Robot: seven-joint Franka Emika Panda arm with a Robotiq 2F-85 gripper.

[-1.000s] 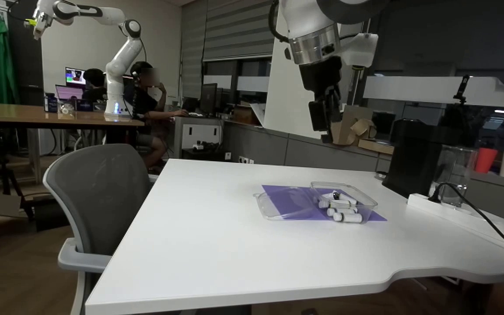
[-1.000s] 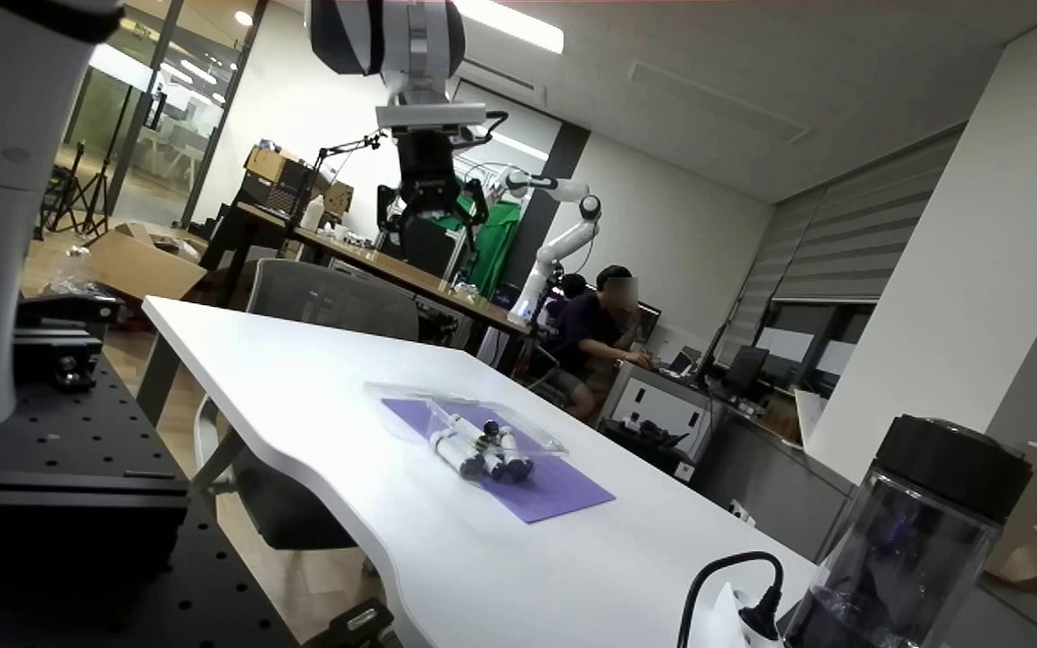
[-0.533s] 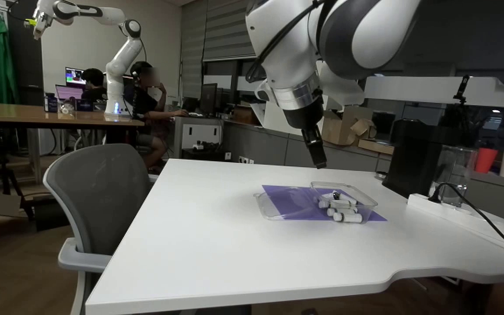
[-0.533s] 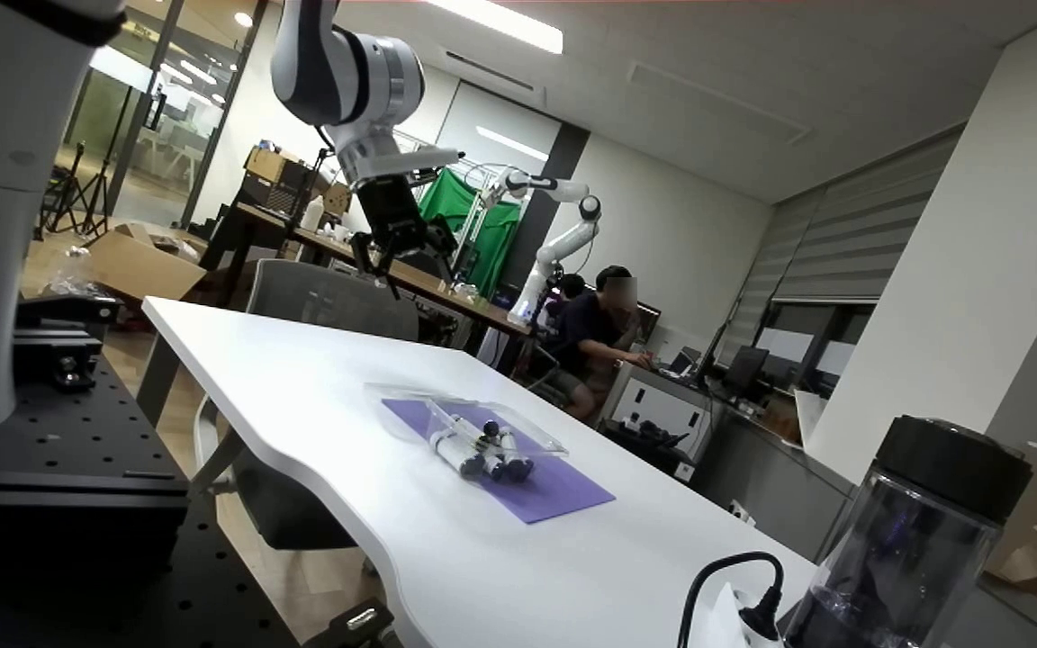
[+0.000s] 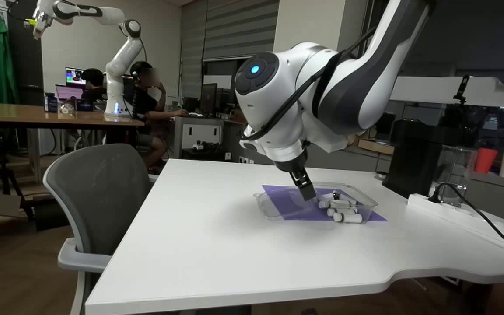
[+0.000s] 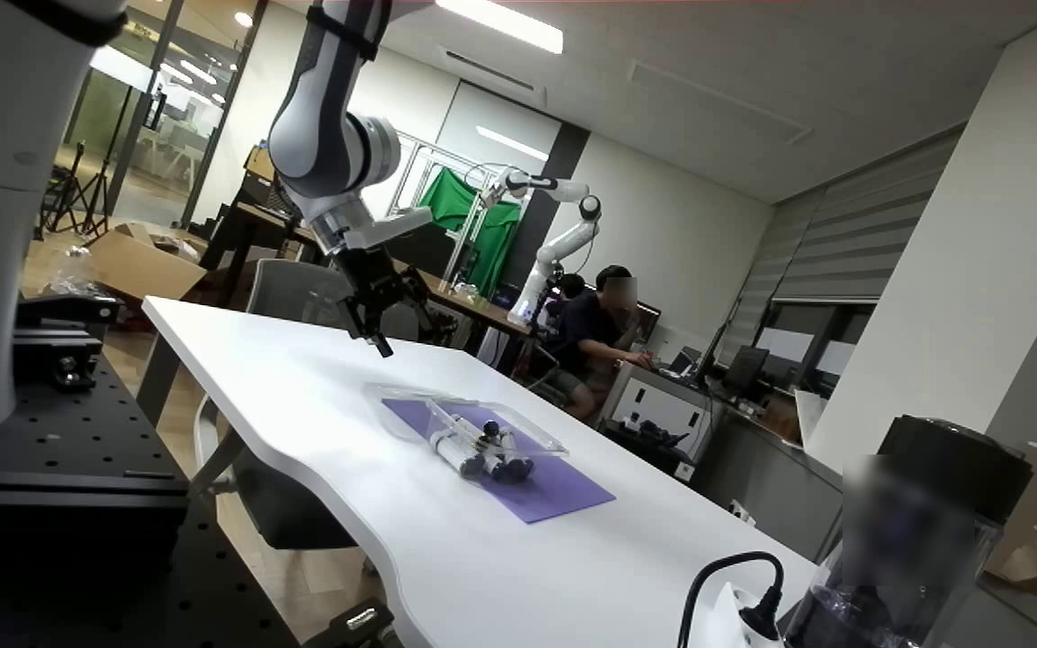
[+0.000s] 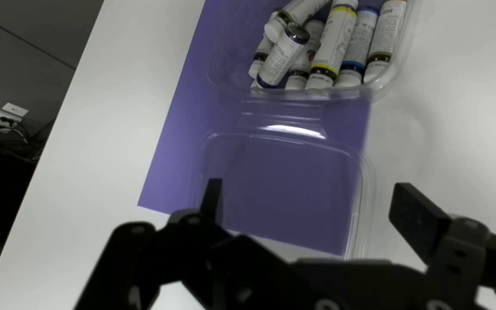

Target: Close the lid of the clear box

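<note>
The clear box (image 5: 368,202) stands on a purple sheet (image 5: 378,217) on the white table and holds several small white-labelled bottles (image 5: 340,204). Its see-through lid (image 5: 276,205) is folded open and lies out flat beside it, joined along one edge. In the wrist view the box (image 7: 304,95) is at the top, and the lid (image 7: 282,185) is below it, partly behind the fingers. My gripper (image 7: 308,189) is open and empty, its fingers spread less wide than the lid. In an exterior view the gripper (image 6: 411,342) is above the table near the lid side, apart from it.
A power strip (image 5: 457,218) with a black cable and a clear bottle with a black lid (image 6: 924,531) stand at one side of the table. A grey chair (image 5: 99,201) is by the opposite edge. A second arm stands on another table behind.
The gripper has come down from high above the table towards the lid and its wrist has turned. The box, the lid and the bottles have not moved.
</note>
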